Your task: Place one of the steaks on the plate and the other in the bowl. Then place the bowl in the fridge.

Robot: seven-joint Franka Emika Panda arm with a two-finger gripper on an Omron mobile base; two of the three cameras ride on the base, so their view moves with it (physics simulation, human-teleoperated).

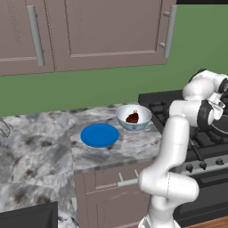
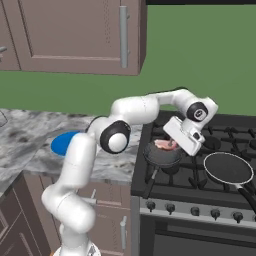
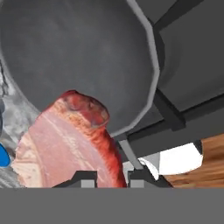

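Observation:
My gripper [image 2: 172, 145] hangs over a black pan [image 2: 162, 156] on the stove's left front burner, shut on the pale pink steak [image 2: 162, 144]. In the hand view the pink steak [image 3: 65, 144] sits between my fingertips [image 3: 85, 178], just above the pan [image 3: 78, 52]. The dark reddish-brown steak [image 1: 132, 118] lies in the bowl [image 1: 143, 119] on the counter beside the stove. The blue plate [image 1: 99, 135] lies bare to the bowl's left, and its edge shows past my arm [image 2: 62, 142]. The fridge is out of view.
A second black pan [image 2: 227, 168] rests on the right front burner. Brown wall cabinets [image 1: 102, 31] hang above the marble counter [image 1: 40, 147]. The stove's control knobs [image 2: 192, 210] line its front edge.

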